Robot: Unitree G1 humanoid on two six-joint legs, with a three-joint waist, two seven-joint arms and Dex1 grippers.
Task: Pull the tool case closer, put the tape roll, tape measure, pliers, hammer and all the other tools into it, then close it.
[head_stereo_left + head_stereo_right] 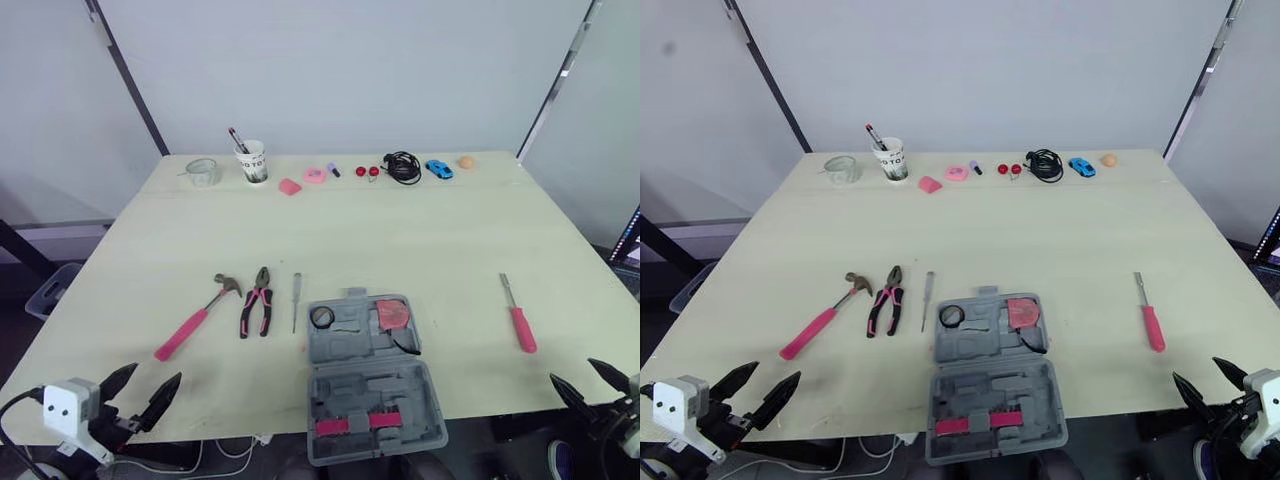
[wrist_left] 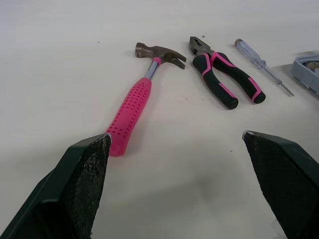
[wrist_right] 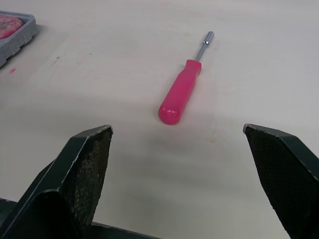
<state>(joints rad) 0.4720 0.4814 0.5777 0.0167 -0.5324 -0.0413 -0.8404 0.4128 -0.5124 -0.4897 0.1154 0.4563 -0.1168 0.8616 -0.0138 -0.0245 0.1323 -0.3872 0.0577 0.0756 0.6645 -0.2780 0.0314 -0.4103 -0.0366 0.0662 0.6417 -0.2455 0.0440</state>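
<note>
The grey tool case (image 1: 372, 382) lies open at the table's front edge, a black tape roll (image 1: 322, 317) and a red tape measure (image 1: 392, 314) in its far half. To its left lie a thin screwdriver (image 1: 296, 300), pink-handled pliers (image 1: 258, 303) and a pink-handled hammer (image 1: 195, 320). A pink screwdriver (image 1: 520, 318) lies to the case's right. My left gripper (image 1: 150, 381) hovers open at the front left corner, just short of the hammer's handle (image 2: 130, 110). At the front right, near the pink screwdriver (image 3: 182, 92), my right gripper (image 1: 575, 373) is open too. Both hold nothing.
Along the far edge of the table (image 1: 420, 235) stand a glass cup (image 1: 203, 172), a paper cup with pens (image 1: 254, 161), small pink items (image 1: 315, 175), a black cable (image 1: 402, 167), a blue toy car (image 1: 438, 168) and an orange ball (image 1: 466, 161).
</note>
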